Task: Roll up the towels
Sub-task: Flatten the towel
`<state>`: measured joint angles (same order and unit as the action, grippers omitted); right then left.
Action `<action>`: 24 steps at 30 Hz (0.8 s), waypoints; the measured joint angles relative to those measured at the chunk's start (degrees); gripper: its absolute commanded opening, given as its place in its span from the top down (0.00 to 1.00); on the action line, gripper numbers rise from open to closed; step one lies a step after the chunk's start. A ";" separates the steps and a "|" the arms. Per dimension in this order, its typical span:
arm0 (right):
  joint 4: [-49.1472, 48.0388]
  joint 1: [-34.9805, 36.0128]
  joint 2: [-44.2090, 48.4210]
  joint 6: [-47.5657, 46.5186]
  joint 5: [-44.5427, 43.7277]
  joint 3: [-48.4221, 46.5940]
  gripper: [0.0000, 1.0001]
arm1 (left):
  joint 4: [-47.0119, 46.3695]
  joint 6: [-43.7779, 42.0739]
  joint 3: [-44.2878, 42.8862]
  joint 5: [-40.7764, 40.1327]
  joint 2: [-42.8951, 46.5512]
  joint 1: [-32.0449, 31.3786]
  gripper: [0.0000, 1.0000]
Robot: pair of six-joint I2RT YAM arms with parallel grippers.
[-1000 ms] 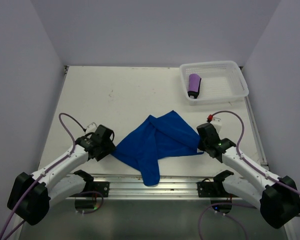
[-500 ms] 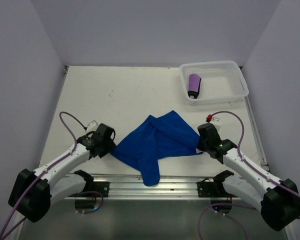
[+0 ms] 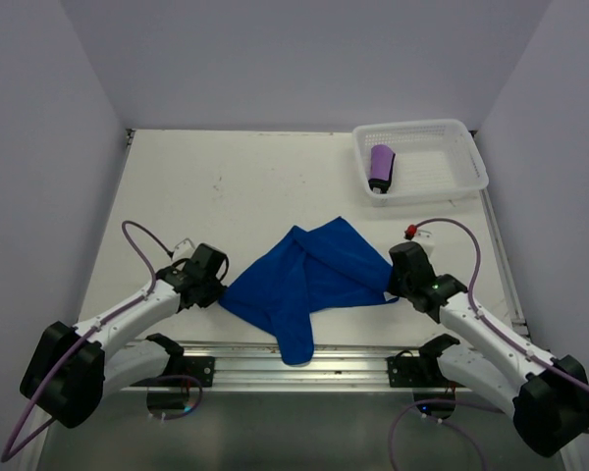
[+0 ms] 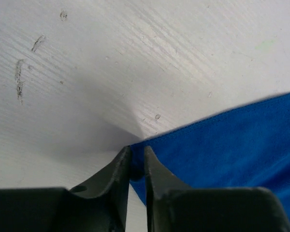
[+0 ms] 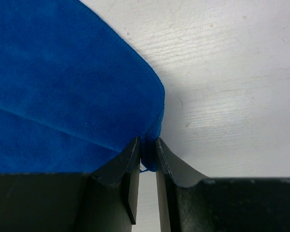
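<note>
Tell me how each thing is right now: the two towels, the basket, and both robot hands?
Blue towel: not rolled, lying loosely folded on the table, pinched at two corners.
Purple towel: rolled up, lying in the basket.
Basket: upright at the far right of the table, holding only the purple towel.
Left hand: closed on the blue towel's left corner.
Right hand: closed on the blue towel's right corner.

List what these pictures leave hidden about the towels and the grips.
- Top external: the left gripper and right gripper hide their fingertips under their own housings.
- Wrist views: the fingers cover how much blue towel they pinch; frame edges cut off the rest.
- Top external: the purple towel in the basket is too small to judge its roll.
</note>
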<state>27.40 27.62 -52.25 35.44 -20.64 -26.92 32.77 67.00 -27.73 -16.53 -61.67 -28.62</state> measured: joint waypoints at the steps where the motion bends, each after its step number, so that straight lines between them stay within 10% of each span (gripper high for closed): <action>1: 0.07 0.00 0.28 -0.07 0.24 0.00 0.75 | -0.15 -0.04 0.22 0.07 0.02 0.00 0.90; 8: 2.80 0.00 3.41 -0.42 0.68 -1.05 0.41 | -0.55 -0.13 0.44 0.22 0.02 0.00 1.00; 14: 5.66 0.00 6.99 -0.52 0.24 -5.46 0.31 | -0.48 -2.08 -0.85 -0.48 0.17 0.00 1.00; 24: -4.15 0.02 -2.97 -0.98 6.38 -8.74 0.62 | -0.44 -10.99 -11.13 -5.29 2.14 0.00 1.00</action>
<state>23.24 27.64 -55.22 34.46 -14.26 -35.66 32.34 56.01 -38.85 -21.82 -59.53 -28.62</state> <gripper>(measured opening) 0.406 0.013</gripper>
